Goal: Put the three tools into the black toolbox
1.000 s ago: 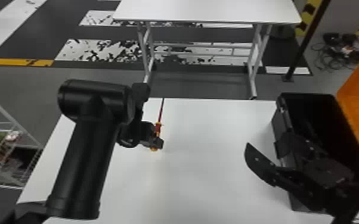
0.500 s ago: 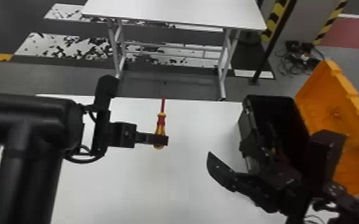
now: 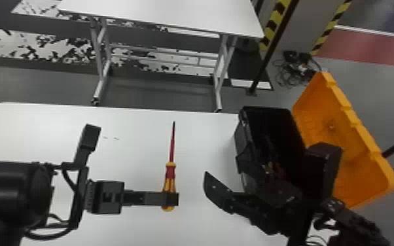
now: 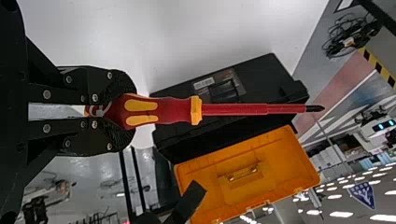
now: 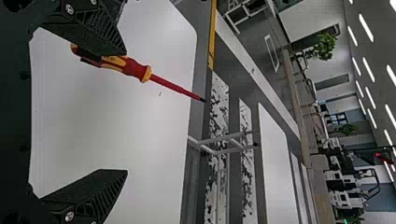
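My left claw [image 3: 170, 199] is closed on the screwdriver [image 3: 170, 173], by the butt of its handle [image 4: 163, 110], left of the black toolbox [image 3: 240, 139] — light, stiff, perhaps slick, I judge. My right claw [image 5: 126, 112] gapes wide; I'd take the handle's bare part — not the thin shaft [image 4: 252, 109].

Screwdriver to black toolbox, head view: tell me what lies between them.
In the head view, white tabletop lies between the screwdriver and the toolbox; nearer the robot, one finger of the right gripper juts in.

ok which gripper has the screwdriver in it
The left gripper: its fingers are closed on the red and yellow screwdriver, while the right gripper is open and empty.
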Action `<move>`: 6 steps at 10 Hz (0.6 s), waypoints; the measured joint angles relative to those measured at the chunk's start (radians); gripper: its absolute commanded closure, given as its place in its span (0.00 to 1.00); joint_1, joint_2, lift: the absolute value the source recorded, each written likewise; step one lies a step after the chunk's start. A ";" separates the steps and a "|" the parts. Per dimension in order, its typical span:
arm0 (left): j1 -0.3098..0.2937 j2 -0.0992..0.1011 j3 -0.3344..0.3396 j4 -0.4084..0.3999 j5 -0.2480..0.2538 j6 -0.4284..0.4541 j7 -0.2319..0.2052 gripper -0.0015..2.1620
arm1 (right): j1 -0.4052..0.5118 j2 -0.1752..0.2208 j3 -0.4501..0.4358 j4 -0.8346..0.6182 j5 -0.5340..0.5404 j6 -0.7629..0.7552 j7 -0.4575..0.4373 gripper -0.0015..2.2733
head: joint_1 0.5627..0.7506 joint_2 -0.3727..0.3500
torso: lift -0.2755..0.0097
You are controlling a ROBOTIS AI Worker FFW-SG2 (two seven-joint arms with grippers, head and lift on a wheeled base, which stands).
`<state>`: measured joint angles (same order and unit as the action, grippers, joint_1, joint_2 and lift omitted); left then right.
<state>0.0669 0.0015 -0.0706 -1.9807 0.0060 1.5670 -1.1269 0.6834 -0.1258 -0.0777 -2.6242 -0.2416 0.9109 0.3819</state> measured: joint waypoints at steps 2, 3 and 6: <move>0.076 0.010 -0.022 -0.028 -0.001 0.000 -0.040 0.86 | 0.001 0.000 -0.011 -0.017 0.000 0.032 0.000 0.05 | 0.70 0.15 | 0.79; 0.109 0.026 -0.033 -0.057 -0.001 0.000 -0.044 0.86 | 0.000 -0.001 -0.012 -0.020 0.000 0.060 0.000 0.05 | 0.70 0.14 | 0.79; 0.159 0.049 -0.077 -0.105 -0.008 0.000 -0.036 0.86 | -0.036 -0.001 0.010 -0.055 0.006 0.276 0.000 0.05 | 0.70 0.11 | 0.79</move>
<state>0.2258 0.0501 -0.1476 -2.0862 -0.0015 1.5670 -1.1633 0.6472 -0.1271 -0.0680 -2.6790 -0.2356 1.1867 0.3819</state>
